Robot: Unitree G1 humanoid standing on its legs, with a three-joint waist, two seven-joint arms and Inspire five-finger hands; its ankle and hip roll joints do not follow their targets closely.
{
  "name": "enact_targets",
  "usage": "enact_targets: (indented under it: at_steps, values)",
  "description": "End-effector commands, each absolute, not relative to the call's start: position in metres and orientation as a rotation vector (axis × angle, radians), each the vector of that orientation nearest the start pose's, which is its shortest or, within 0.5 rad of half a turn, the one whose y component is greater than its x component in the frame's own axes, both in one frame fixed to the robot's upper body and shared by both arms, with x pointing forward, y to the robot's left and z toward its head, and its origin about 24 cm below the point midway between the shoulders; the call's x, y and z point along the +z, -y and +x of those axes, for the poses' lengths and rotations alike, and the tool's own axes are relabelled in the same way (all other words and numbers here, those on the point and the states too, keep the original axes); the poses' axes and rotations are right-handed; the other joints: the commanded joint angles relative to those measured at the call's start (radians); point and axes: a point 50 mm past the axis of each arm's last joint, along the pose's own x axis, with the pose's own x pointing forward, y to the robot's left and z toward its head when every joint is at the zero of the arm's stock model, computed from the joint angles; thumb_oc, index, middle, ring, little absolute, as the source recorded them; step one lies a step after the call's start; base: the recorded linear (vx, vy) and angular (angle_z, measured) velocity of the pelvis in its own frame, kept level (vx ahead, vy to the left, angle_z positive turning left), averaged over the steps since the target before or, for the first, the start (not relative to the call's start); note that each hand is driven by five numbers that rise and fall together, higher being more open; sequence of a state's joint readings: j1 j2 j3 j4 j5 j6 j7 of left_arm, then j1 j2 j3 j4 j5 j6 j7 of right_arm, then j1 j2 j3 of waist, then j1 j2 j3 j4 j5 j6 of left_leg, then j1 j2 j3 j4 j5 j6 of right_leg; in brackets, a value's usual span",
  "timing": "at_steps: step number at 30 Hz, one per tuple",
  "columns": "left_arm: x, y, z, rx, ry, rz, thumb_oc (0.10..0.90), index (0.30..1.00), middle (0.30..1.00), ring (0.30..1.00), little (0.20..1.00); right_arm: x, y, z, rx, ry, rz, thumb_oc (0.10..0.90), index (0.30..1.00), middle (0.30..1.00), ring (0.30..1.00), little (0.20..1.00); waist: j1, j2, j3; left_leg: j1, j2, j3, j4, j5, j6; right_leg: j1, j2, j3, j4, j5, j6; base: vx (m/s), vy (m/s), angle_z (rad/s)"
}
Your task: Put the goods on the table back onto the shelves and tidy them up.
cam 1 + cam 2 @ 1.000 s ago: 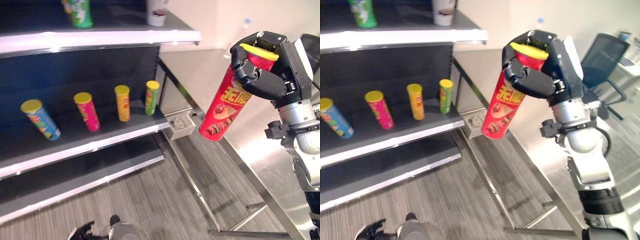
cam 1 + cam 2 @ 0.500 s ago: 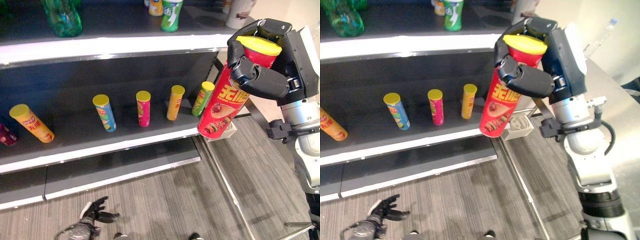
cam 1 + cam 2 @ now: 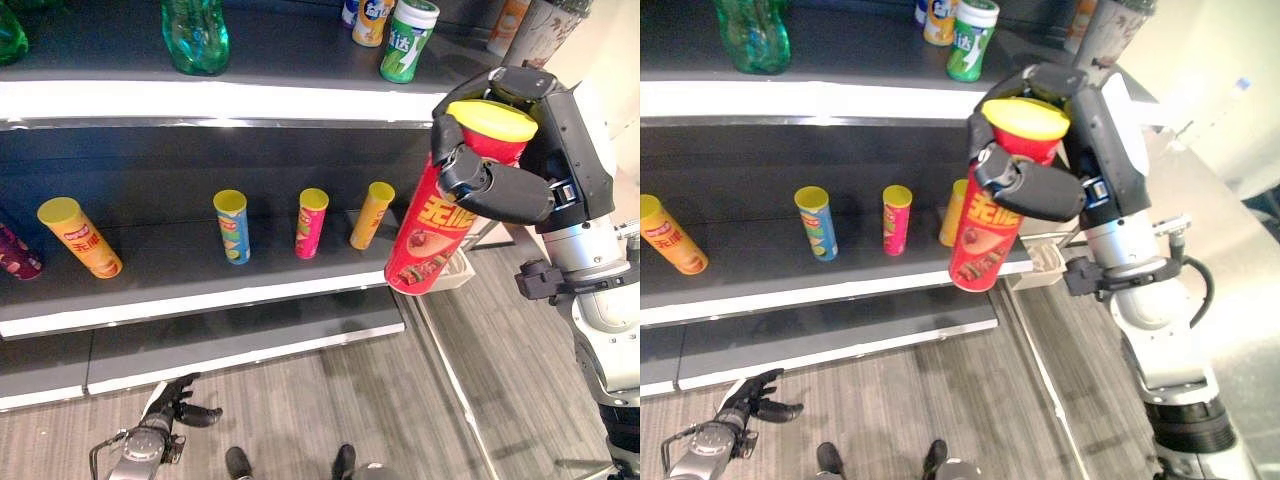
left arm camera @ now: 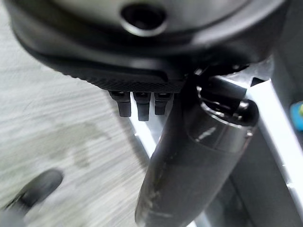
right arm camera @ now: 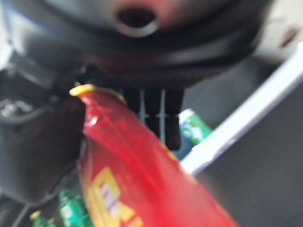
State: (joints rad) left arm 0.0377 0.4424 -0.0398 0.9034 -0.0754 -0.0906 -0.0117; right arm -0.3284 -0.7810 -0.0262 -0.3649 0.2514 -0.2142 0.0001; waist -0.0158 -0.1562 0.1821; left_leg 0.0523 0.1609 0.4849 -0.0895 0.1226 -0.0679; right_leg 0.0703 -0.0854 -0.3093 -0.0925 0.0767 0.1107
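Gripping red can (image 3: 432,228) — robot hand (image 3: 497,180).

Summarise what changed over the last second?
The camera swung left toward the shelves, so more of them shows now. The right hand stays shut on the red can, no grasp change. The cans on the middle shelf kept their places. The left hand hangs low.

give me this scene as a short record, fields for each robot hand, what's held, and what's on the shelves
right robot hand: raised in front of the shelves, curled round the red can
held item: red can with yellow lid, tilted, base toward the middle shelf
left robot hand: low near the floor, fingers relaxed, holding nothing
middle shelf: yellow-lidded cans in orange, blue, pink, yellow
top shelf: green bottle, green can
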Motion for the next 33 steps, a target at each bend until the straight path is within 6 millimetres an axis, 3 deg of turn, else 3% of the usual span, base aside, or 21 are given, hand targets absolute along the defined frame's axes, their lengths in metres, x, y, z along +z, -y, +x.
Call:
enact_targets:
  at_steps: [1, 4, 7, 11, 12, 13, 15, 16, 17, 18, 19, 20, 21, 22, 23, 24, 26, 28, 29, 33]
  values:
    - [-0.089, -0.301, 0.166, 0.138, -0.737, 0.396, 0.800, 0.900, 0.900, 0.900, 0.900, 0.302, 0.198, 0.227, 0.181, 1.129, -0.503, 0.400, 0.300, 0.300, 0.300, 0.300, 0.020, 0.003, -0.049, 0.080, -0.019, 0.029, 0.019, -0.199, -0.008, -0.033, 0.053, 0.018, 0.104, -0.126, 0.061, -0.02, -0.022, 0.03]
    - [-0.089, -0.293, 0.171, 0.099, -0.718, 0.400, 0.800, 0.900, 0.900, 0.900, 0.900, 0.302, 0.195, 0.223, 0.190, 1.143, -0.520, 0.400, 0.300, 0.300, 0.300, 0.300, 0.016, 0.010, -0.026, 0.015, -0.003, 0.040, 0.115, -0.206, -0.024, -0.012, 0.048, -0.015, 0.069, -0.124, 0.043, -0.12, 0.011, 0.23]
    - [-0.087, -0.290, 0.174, 0.080, -0.706, 0.403, 0.800, 0.900, 0.900, 0.900, 0.900, 0.298, 0.191, 0.223, 0.202, 1.137, -0.526, 0.400, 0.300, 0.300, 0.300, 0.300, -0.002, 0.020, -0.015, -0.025, 0.042, 0.067, 0.182, -0.228, -0.041, -0.012, 0.033, -0.050, 0.057, -0.102, 0.048, -0.10, 0.086, 0.51]
    - [-0.084, -0.292, 0.178, 0.087, -0.696, 0.431, 0.800, 0.900, 0.900, 0.900, 0.900, 0.290, 0.178, 0.226, 0.252, 1.124, -0.522, 0.400, 0.300, 0.300, 0.300, 0.300, 0.007, 0.008, -0.001, -0.024, 0.194, 0.042, 0.343, -0.266, -0.067, -0.044, -0.052, -0.077, 0.075, -0.081, 0.051, -0.13, 0.239, 0.08]
    - [-0.083, -0.290, 0.181, 0.086, -0.685, 0.428, 0.800, 0.900, 0.900, 0.900, 0.900, 0.288, 0.176, 0.226, 0.260, 1.113, -0.534, 0.400, 0.300, 0.300, 0.300, 0.300, -0.003, 0.019, -0.003, -0.008, 0.238, 0.031, 0.364, -0.244, -0.076, -0.060, -0.076, -0.084, 0.083, -0.083, 0.054, -0.07, 0.228, -0.14]
    - [-0.083, -0.290, 0.181, 0.086, -0.685, 0.427, 0.800, 0.900, 0.900, 0.900, 0.900, 0.288, 0.176, 0.226, 0.261, 1.113, -0.535, 0.400, 0.300, 0.300, 0.300, 0.300, -0.005, 0.022, -0.003, -0.011, 0.243, 0.028, 0.368, -0.243, -0.080, -0.061, -0.072, -0.085, 0.086, -0.086, 0.053, -0.05, 0.277, -0.10]
    - [-0.081, -0.284, 0.188, 0.075, -0.657, 0.424, 0.800, 0.900, 0.900, 0.900, 0.900, 0.282, 0.176, 0.227, 0.262, 1.083, -0.550, 0.400, 0.300, 0.300, 0.300, 0.300, -0.017, 0.054, -0.008, -0.008, 0.305, -0.024, 0.440, -0.168, -0.109, -0.079, -0.112, -0.083, 0.099, -0.091, 0.058, -0.02, 0.475, 0.12]
    - [-0.077, -0.277, 0.197, 0.059, -0.624, 0.423, 0.800, 0.900, 0.900, 0.900, 0.900, 0.277, 0.178, 0.229, 0.252, 1.057, -0.548, 0.400, 0.300, 0.300, 0.300, 0.300, -0.025, 0.073, -0.003, -0.018, 0.327, -0.083, 0.517, -0.147, -0.127, -0.084, -0.157, -0.074, 0.115, -0.083, 0.060, 0.00, 0.496, 0.15]
    - [-0.077, -0.277, 0.197, 0.058, -0.624, 0.423, 0.800, 0.900, 0.900, 0.900, 0.900, 0.277, 0.178, 0.228, 0.251, 1.056, -0.549, 0.400, 0.300, 0.300, 0.300, 0.300, -0.027, 0.075, -0.003, -0.025, 0.329, -0.090, 0.524, -0.149, -0.128, -0.084, -0.156, -0.078, 0.117, -0.084, 0.060, 0.14, 0.925, 0.25]
    - [-0.071, -0.268, 0.209, 0.022, -0.581, 0.428, 0.800, 0.900, 0.900, 0.900, 0.900, 0.273, 0.181, 0.227, 0.225, 1.034, -0.586, 0.400, 0.300, 0.300, 0.300, 0.300, -0.057, 0.103, -0.009, 0.011, 0.291, -0.098, 0.462, -0.260, -0.137, -0.076, -0.230, -0.056, 0.120, -0.034, 0.097, 0.16, 0.782, 0.70]
    - [-0.068, -0.268, 0.214, 0.011, -0.566, 0.442, 0.800, 0.900, 0.900, 0.900, 0.900, 0.274, 0.182, 0.226, 0.209, 1.041, -0.588, 0.400, 0.300, 0.300, 0.300, 0.300, -0.060, 0.103, -0.013, 0.024, 0.256, -0.079, 0.426, -0.287, -0.131, -0.078, -0.261, -0.041, 0.108, 0.012, 0.117, 0.15, 0.984, 0.75]
    - [-0.063, -0.266, 0.222, -0.004, -0.538, 0.457, 0.800, 0.900, 0.900, 0.900, 0.900, 0.276, 0.184, 0.228, 0.181, 1.047, -0.577, 0.400, 0.300, 0.300, 0.300, 0.300, -0.062, 0.100, -0.010, 0.009, 0.229, -0.078, 0.416, -0.289, -0.131, -0.091, -0.293, -0.030, 0.096, 0.080, 0.139, -0.02, 0.702, 1.21]
    - [-0.049, -0.261, 0.240, -0.030, -0.476, 0.480, 0.800, 0.900, 0.900, 0.900, 0.900, 0.275, 0.183, 0.227, 0.163, 1.057, -0.574, 0.400, 0.300, 0.300, 0.300, 0.300, -0.072, 0.105, -0.011, 0.004, 0.173, -0.076, 0.313, -0.333, -0.110, -0.129, -0.337, -0.017, 0.077, 0.162, 0.151, -0.07, 0.681, 0.61]
    - [-0.044, -0.263, 0.247, -0.031, -0.455, 0.511, 0.800, 0.900, 0.900, 0.900, 0.900, 0.274, 0.180, 0.228, 0.159, 1.064, -0.566, 0.400, 0.300, 0.300, 0.300, 0.300, -0.072, 0.098, -0.012, 0.013, 0.125, -0.062, 0.245, -0.320, -0.094, -0.157, -0.363, -0.016, 0.064, 0.256, 0.151, -0.09, 0.681, 0.56]
    - [-0.039, -0.267, 0.249, -0.024, -0.439, 0.537, 0.800, 0.900, 0.900, 0.900, 0.900, 0.275, 0.175, 0.229, 0.175, 1.076, -0.555, 0.400, 0.300, 0.300, 0.300, 0.300, -0.063, 0.109, -0.010, 0.023, 0.100, -0.041, 0.196, -0.312, -0.077, -0.178, -0.370, -0.055, 0.063, 0.282, 0.151, -0.03, 0.484, 0.18]
    - [-0.038, -0.270, 0.247, -0.018, -0.439, 0.542, 0.800, 0.900, 0.900, 0.900, 0.900, 0.276, 0.174, 0.229, 0.173, 1.087, -0.556, 0.400, 0.300, 0.300, 0.300, 0.300, -0.063, 0.113, -0.015, 0.041, 0.071, -0.026, 0.125, -0.290, -0.064, -0.185, -0.365, -0.072, 0.072, 0.257, 0.151, 0.02, 0.478, -0.27]
    - [-0.038, -0.269, 0.246, -0.031, -0.443, 0.541, 0.800, 0.900, 0.900, 0.900, 0.900, 0.268, 0.177, 0.235, 0.160, 1.040, -0.549, 0.400, 0.300, 0.300, 0.300, 0.300, -0.088, 0.117, -0.009, 0.075, 0.032, -0.011, 0.031, -0.246, -0.042, -0.214, -0.279, 0.010, 0.142, 0.196, 0.151, 0.04, 0.454, -0.19]
    - [-0.050, -0.284, 0.229, 0.014, -0.528, 0.548, 0.800, 0.900, 0.900, 0.900, 0.900, 0.267, 0.174, 0.237, 0.185, 1.044, -0.519, 0.400, 0.300, 0.300, 0.300, 0.300, -0.060, 0.127, -0.006, 0.082, 0.005, 0.026, 0.002, -0.241, -0.009, -0.212, -0.161, -0.046, 0.280, 0.033, 0.134, -0.08, 0.371, 0.11]
    - [-0.055, -0.289, 0.222, 0.044, -0.558, 0.541, 0.800, 0.900, 0.900, 0.900, 0.900, 0.263, 0.175, 0.239, 0.183, 1.024, -0.517, 0.400, 0.300, 0.300, 0.300, 0.300, -0.053, 0.128, -0.009, 0.081, -0.002, 0.028, 0.002, -0.244, -0.005, -0.210, -0.127, -0.053, 0.290, -0.013, 0.128, -0.09, 0.156, -0.58]
    - [-0.069, -0.282, 0.205, 0.050, -0.600, 0.459, 0.800, 0.900, 0.900, 0.900, 0.900, 0.263, 0.175, 0.239, 0.182, 1.031, -0.515, 0.400, 0.300, 0.300, 0.300, 0.300, -0.013, 0.100, -0.022, 0.094, -0.014, 0.069, 0.011, -0.231, -0.023, -0.117, -0.064, -0.092, 0.130, -0.047, 0.091, -0.04, -0.017, -0.30]
